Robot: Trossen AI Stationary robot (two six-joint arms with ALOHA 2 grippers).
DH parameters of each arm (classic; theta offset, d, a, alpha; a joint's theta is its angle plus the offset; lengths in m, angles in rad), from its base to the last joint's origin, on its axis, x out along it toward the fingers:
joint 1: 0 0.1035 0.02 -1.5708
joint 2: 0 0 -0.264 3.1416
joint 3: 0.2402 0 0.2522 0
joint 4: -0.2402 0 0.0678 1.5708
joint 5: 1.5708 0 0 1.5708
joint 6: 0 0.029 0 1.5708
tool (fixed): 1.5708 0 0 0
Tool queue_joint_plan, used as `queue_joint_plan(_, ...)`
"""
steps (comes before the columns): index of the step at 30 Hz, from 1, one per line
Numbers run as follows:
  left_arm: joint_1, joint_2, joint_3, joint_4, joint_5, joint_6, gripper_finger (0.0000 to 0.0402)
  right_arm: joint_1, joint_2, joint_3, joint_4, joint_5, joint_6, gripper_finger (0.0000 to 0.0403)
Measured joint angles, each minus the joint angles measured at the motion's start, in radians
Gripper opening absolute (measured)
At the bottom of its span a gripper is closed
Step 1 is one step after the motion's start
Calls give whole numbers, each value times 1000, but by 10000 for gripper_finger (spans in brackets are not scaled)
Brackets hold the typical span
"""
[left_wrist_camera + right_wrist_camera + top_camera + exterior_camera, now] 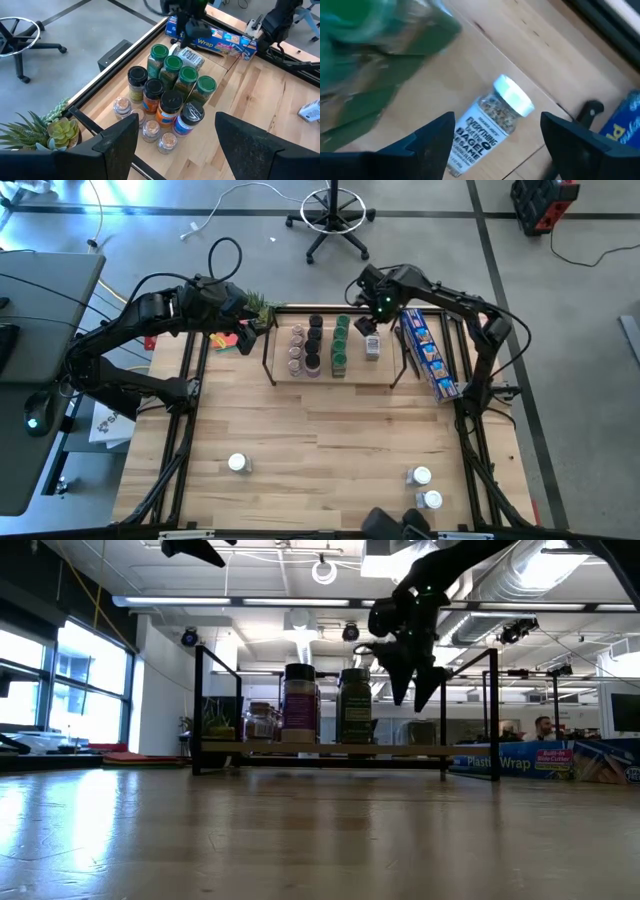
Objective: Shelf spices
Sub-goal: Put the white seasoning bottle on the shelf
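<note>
Here the right gripper (pixel 367 323) hangs wide open above a lying white-lidded jar (pixel 490 120).

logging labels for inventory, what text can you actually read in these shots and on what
"EVERYTHING", "BAGEL", "SESAME": on the white-lidded jar lying on its side on the shelf, under the open right gripper.
"Wrap": on the blue box beside the shelf.
Labels on the other jars: too small to read.
</note>
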State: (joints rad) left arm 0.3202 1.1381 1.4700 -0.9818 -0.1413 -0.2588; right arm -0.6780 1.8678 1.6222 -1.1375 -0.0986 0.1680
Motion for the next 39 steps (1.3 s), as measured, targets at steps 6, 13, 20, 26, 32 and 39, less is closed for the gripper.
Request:
queue_joint_plan(6, 0, 0, 0, 0, 0, 6, 259, 8, 41, 2, -11, 87, 71, 289)
queue_joint_plan(13, 0, 0, 0, 0, 0, 8, 259, 13, 48, 3, 19, 102, 15, 289)
queue_joint_plan(20, 0, 0, 0, 1, 1, 7, 259, 10, 53, -1, 77, 26, -244, 289)
queue_joint_plan(26, 0, 0, 0, 9, 1, -2, 259, -22, 54, -1, 84, 4, -345, 289)
queue_joint_plan(32, 0, 0, 0, 15, 1, -2, 259, -45, 78, -1, 61, -90, -378, 289)
queue_joint_plan(39, 0, 0, 0, 16, 1, -2, 259, 5, 103, -1, -21, -155, -383, 289)
